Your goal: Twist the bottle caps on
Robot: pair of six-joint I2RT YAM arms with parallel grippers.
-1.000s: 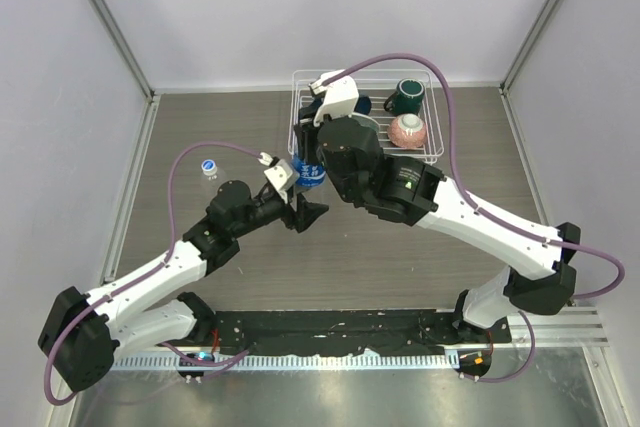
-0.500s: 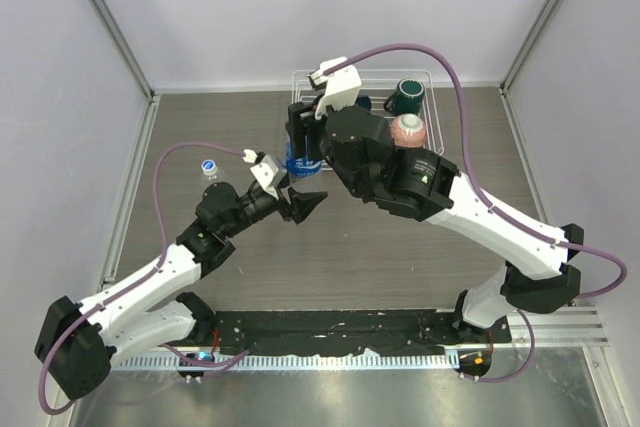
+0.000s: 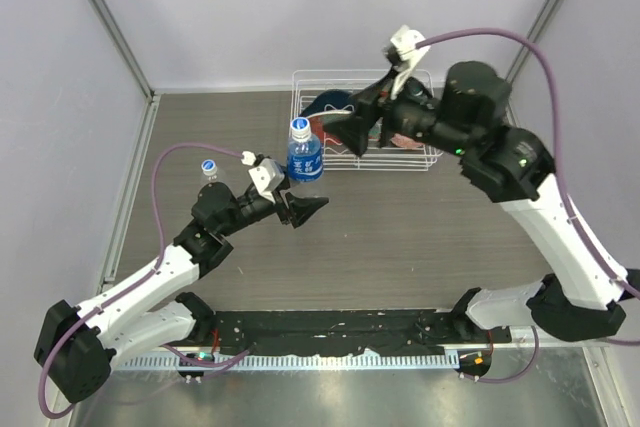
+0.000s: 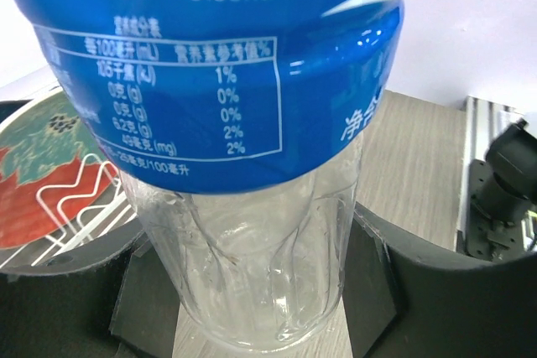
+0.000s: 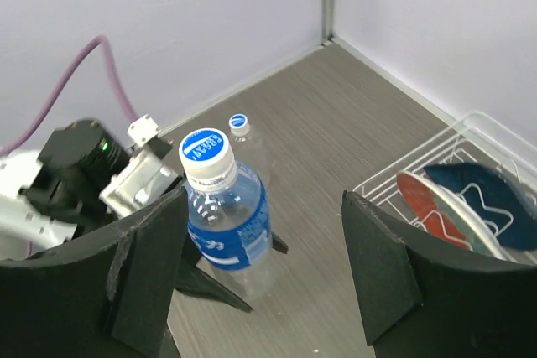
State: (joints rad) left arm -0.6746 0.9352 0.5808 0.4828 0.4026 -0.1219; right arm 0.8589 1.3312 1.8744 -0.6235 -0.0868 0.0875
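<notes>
Left gripper [image 3: 305,211]: my jaws are drawn in on the clear lower body of the labelled bottle [image 3: 305,159]. One finger [image 4: 101,308] lies against each side, as far as the left wrist view shows. I judge the low grip to serve two ends: it leaves the neck free, and it stops the bottle from turning under a twist from above. The bottle's foot shows just inside the bottom of that view, and it is clear of the table [image 3: 420,237].

The labelled bottle is held upright near the table's middle, its cap [image 5: 205,148] seated on the neck. The thread is covered, so how tight the cap is cannot be read.

The plain bottle [image 5: 245,144] stands apart to the left, a second cap [image 3: 208,165] on it. From above, its clear body is hard to make out.

Right gripper [image 5: 262,270]: my jaws are spread wide and carry nothing. It hangs raised beyond the labelled bottle, toward the rack [image 3: 296,82].

My right arm covers part of the rack, so only a plate [image 5: 432,207] shows plainly.
</notes>
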